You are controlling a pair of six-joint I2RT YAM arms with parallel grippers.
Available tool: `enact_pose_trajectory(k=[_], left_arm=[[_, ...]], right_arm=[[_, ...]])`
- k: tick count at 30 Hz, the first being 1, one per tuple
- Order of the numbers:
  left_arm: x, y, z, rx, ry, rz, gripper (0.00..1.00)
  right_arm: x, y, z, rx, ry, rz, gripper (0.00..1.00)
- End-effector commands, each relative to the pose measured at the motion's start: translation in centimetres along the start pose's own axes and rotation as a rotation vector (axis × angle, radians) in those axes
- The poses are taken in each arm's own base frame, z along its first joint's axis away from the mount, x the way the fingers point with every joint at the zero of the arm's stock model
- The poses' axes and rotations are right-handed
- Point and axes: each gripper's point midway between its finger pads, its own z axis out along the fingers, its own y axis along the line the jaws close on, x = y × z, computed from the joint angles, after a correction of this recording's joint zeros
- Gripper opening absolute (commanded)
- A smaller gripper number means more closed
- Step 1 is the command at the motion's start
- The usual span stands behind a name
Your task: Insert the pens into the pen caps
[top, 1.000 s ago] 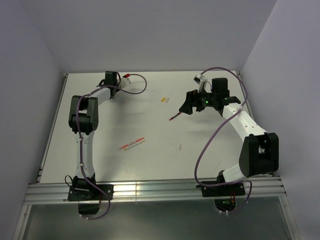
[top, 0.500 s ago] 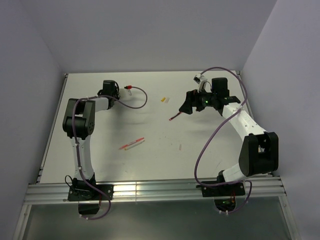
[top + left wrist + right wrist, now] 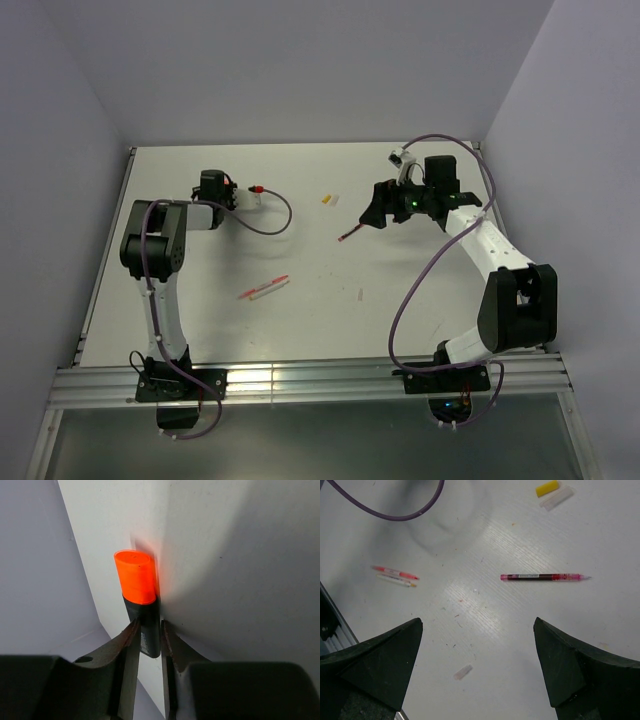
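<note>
Over by the far-left corner of the worktop (image 3: 300,320), the left fingers (image 3: 132,634) are clamped on the black barrel of the stubby marker (image 3: 142,630). Its orange end (image 3: 135,576) sticks out beyond them, pointing along the far edge. From where I stand I can't tell whether the marker rests on the surface or sits just above it.

The right fingers (image 3: 377,213) are spread wide with nothing between them, hanging over the far-right part of the worktop. The thin dark-red pen (image 3: 545,577) lies flat just below them, untouched.

A yellowish cap (image 3: 547,488) and a white cap (image 3: 557,498) lie side by side near the middle of the far edge, a little beyond the dark-red pen. The red stick pen (image 3: 395,572) and the white stick pen (image 3: 396,580) lie close together toward the near-left of the worktop. A small clear cap (image 3: 463,672) sits alone near the middle, well apart from the pens. A purple cable (image 3: 395,515) loops over the worktop by the left arm.
</note>
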Motion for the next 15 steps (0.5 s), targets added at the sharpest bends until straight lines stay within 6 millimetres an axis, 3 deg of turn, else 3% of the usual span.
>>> enact_pose_trajectory(k=[1, 5, 10, 13, 15], left_arm=[[-0.3, -4.3, -0.5, 0.159, -0.052, 0.019, 0.28], [-0.7, -3.4, -1.2, 0.157, -0.069, -0.002, 0.33], [-2.3, 0.5, -3.7, 0.147, -0.127, -0.114, 0.4], [-3.3, 2.7, -5.8, 0.156, -0.163, -0.22, 0.42], [-4.3, 4.8, -7.8, 0.156, -0.204, -0.3, 0.5]], right_arm=[[-2.2, -0.2, -0.8, 0.017, -0.046, -0.047, 1.0], [-2.5, -0.1, -0.9, 0.018, -0.051, -0.051, 1.0], [-3.2, -0.1, -1.2, 0.025, -0.067, -0.058, 1.0], [-3.7, 0.0, -1.4, 0.027, -0.077, -0.062, 1.0], [-3.9, -0.1, -1.5, 0.031, -0.083, -0.066, 1.0]])
